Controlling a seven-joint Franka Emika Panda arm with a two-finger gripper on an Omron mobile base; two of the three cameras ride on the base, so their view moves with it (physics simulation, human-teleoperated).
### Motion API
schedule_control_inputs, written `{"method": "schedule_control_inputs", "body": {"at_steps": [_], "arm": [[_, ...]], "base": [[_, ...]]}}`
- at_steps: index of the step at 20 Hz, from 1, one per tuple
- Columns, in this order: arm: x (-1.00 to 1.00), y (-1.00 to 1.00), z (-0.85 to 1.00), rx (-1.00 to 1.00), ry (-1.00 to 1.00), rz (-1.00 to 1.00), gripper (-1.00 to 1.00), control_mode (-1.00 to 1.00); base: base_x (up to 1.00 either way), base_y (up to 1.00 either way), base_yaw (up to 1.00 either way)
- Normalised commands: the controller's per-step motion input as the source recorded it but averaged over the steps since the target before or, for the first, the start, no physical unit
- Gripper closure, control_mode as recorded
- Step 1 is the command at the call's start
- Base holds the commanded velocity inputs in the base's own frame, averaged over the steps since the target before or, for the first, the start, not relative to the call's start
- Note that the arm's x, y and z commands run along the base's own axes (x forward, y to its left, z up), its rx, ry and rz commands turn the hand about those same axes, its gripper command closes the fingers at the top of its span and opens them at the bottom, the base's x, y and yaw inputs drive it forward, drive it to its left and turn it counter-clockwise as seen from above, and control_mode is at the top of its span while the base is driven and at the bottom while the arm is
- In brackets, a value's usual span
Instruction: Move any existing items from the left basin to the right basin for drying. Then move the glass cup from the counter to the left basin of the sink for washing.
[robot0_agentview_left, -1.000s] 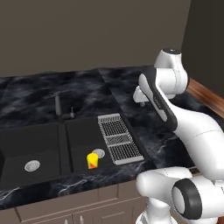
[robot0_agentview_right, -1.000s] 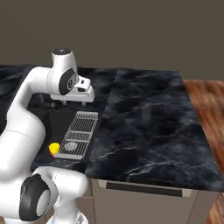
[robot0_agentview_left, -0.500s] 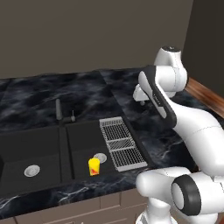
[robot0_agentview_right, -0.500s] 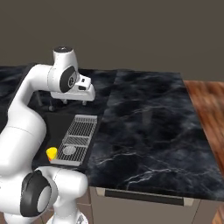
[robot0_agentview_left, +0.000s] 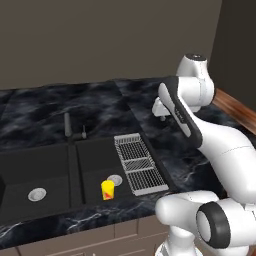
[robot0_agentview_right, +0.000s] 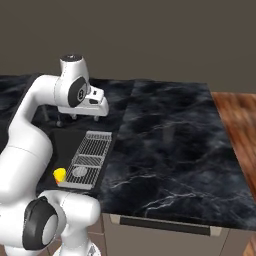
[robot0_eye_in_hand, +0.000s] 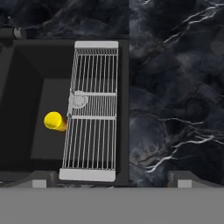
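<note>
The matte black sink has its wider left basin (robot0_agentview_left: 25, 175) with a round silver drain (robot0_agentview_left: 36, 194); nothing else lies in the part I see. In the narrower right basin (robot0_agentview_left: 92, 165) a small yellow cup (robot0_agentview_left: 107, 190) (robot0_agentview_right: 59, 174) (robot0_eye_in_hand: 54, 120) stands beside the drain, left of the grey wire rack (robot0_agentview_left: 140, 162) (robot0_agentview_right: 90, 157) (robot0_eye_in_hand: 94, 109). My gripper (robot0_agentview_left: 162, 116) (robot0_agentview_right: 98, 115) (robot0_eye_in_hand: 111, 180) hangs high over the middle of the rack's right edge and the counter (robot0_agentview_left: 172, 150), pointing down. It is open, its fingertips (robot0_eye_in_hand: 41, 178) wide apart with nothing between them.
A slim dark faucet (robot0_agentview_left: 67, 125) rises behind the centre divider. Black marble counter (robot0_agentview_right: 170, 150) (robot0_eye_in_hand: 175, 87) stretches right of the sink to a wooden floor edge (robot0_agentview_right: 240, 130). A plain wall stands behind the counter.
The whole picture has shifted, so the base has driven and the sink now sits a little lower in the left base view. The yellow cup stays in the right basin; the gripper stays open.
</note>
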Motion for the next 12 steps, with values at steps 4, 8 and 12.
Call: {"method": "schedule_control_inputs", "body": {"at_steps": [4, 8, 12], "arm": [[0.24, -0.18, 0.00, 0.00, 0.00, 0.00, -1.00, -1.00], [0.58, -0.61, 0.00, -0.04, 0.00, 0.00, -1.00, -1.00], [0.80, -0.78, 0.00, -0.10, 0.01, 0.00, -1.00, -1.00]], "base": [[0.05, 0.00, 0.00], [0.00, 0.00, 0.00], [0.00, 0.00, 0.00]]}}
